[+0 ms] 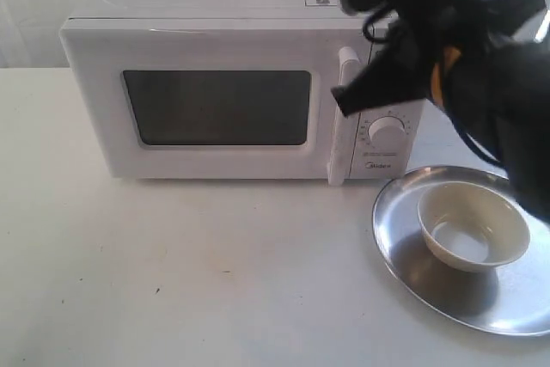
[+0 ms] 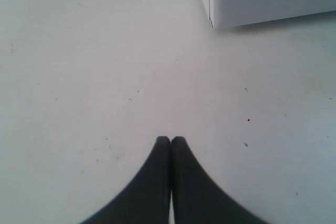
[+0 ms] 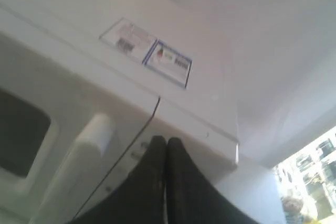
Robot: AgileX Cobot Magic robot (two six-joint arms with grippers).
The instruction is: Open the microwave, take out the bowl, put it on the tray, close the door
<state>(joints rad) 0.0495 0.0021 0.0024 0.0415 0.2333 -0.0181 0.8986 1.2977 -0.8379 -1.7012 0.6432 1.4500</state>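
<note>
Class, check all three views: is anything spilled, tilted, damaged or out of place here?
Nothing stands out. The microwave sits square with its door shut, and the bowl stands upright on the tray; no spill shows on the table.

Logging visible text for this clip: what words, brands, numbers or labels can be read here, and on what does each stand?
"Midea": logo on the microwave control panel, under the dial.
Stickers on the microwave's top: print and barcode too blurred to read.
Scale marks around the dial: too small to read.
</note>
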